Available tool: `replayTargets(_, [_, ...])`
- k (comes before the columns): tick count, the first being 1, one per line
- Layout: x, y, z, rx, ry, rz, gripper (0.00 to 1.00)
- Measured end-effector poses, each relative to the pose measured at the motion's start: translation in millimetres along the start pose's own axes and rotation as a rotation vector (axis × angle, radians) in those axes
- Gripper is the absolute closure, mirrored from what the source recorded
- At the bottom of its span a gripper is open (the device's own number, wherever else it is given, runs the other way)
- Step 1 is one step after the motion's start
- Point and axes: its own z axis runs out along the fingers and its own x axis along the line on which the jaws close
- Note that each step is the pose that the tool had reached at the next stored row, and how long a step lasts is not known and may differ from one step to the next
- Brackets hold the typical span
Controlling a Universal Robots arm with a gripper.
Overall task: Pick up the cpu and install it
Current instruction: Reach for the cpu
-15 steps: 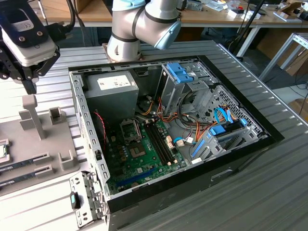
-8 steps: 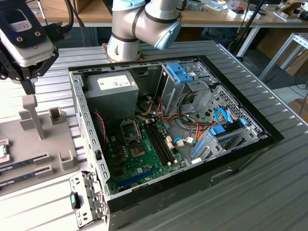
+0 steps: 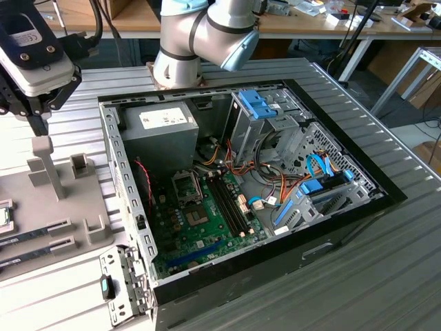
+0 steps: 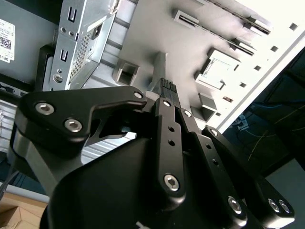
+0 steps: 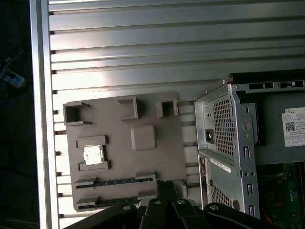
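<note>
cpu: you find the cpu (image 5: 93, 155) lying flat in a square pocket of the grey tray (image 5: 164, 143), silver top up — nothing touches it.
tray: it rests on the ribbed table (image 5: 119, 47), just beside the open computer case (image 3: 331, 234); in the exterior view it is at about nine o'clock from the case.
memory sticks: two memory sticks (image 5: 114, 181) lie in slots of the same tray, near the cpu.
gripper: your gripper (image 4: 167, 88) is clenched with nothing between its fingers; it hangs over the tray, apart from the cpu — at about ten o'clock from the case in the exterior view.
socket: the silver socket frame (image 3: 186, 185) sits on the green motherboard (image 3: 200, 227) inside the case, well apart from the cpu.
</note>
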Motion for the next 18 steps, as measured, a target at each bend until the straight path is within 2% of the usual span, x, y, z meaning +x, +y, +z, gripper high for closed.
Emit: replayTargets(18, [4.2, -0.4, 0.6, 0.0000, 0.0000, 0.000, 0.89])
